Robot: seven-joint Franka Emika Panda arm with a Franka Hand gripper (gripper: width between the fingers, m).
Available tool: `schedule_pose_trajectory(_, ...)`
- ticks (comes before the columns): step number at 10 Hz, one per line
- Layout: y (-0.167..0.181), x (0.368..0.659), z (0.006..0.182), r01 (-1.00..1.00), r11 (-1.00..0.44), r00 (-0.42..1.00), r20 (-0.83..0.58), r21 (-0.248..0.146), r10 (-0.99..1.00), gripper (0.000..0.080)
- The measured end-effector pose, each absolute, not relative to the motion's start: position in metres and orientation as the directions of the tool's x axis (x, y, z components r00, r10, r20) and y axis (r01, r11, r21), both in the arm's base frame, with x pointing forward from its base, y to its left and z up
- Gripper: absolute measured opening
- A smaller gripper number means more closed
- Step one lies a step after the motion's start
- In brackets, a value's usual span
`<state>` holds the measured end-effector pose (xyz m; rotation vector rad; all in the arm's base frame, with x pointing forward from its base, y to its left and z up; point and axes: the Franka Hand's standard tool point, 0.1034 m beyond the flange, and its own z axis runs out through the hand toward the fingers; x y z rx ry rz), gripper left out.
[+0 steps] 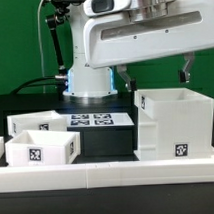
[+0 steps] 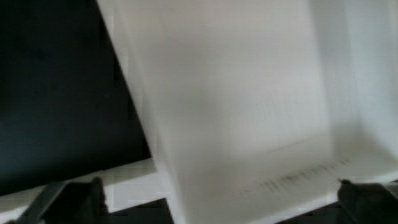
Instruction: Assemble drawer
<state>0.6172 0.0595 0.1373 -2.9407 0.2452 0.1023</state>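
Note:
The drawer's large boxy white shell (image 1: 176,123) stands on the exterior view's right, open side up, with a square tag low on its front. Two small open-topped trays (image 1: 41,145) sit on the exterior view's left, one behind the other, the nearer one showing a tag. My gripper (image 1: 157,78) hangs just above the shell, open wide and empty, with one finger out past one side of it and the other above it. In the wrist view, a blurred white wall of the shell (image 2: 231,100) fills most of the frame between my two dark fingertips (image 2: 80,197), and my gripper (image 2: 217,200) holds nothing.
The marker board (image 1: 93,120) lies flat on the black table behind the trays, in front of the arm's base. A long white border rail (image 1: 107,173) runs along the table's front edge. Cables hang at the back left.

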Motion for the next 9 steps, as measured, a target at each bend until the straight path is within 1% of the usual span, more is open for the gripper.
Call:
schedule_pose_trajectory(1, 0.057, 0.617, 0.137, -0.122, -0.975, 0.991, -0.075, -0.185, -0.110, 0.0649)
schedule_pose_trajectory(2, 0.048, 0.614, 0.136, -0.079, -0.980, 0.995, -0.069, -0.181, -0.067, 0.0649)
schedule_pose_trajectory(3, 0.027, 0.609, 0.138, -0.024, -0.985, 0.998, -0.053, -0.174, -0.014, 0.0649)
schedule_pose_trajectory(4, 0.005, 0.602, 0.137, -0.035, -0.986, 0.998, -0.053, -0.165, -0.026, 0.0649)
schedule_pose_trajectory(6, -0.030, 0.593, 0.124, -0.054, -0.988, 0.998, -0.036, -0.148, -0.049, 0.0649)
schedule_pose_trajectory(7, -0.041, 0.589, 0.118, -0.066, -0.987, 0.998, -0.025, -0.146, -0.063, 0.0649)
schedule_pose_trajectory(9, -0.038, 0.589, 0.119, -0.062, -0.987, 0.998, -0.026, -0.147, -0.059, 0.0649)
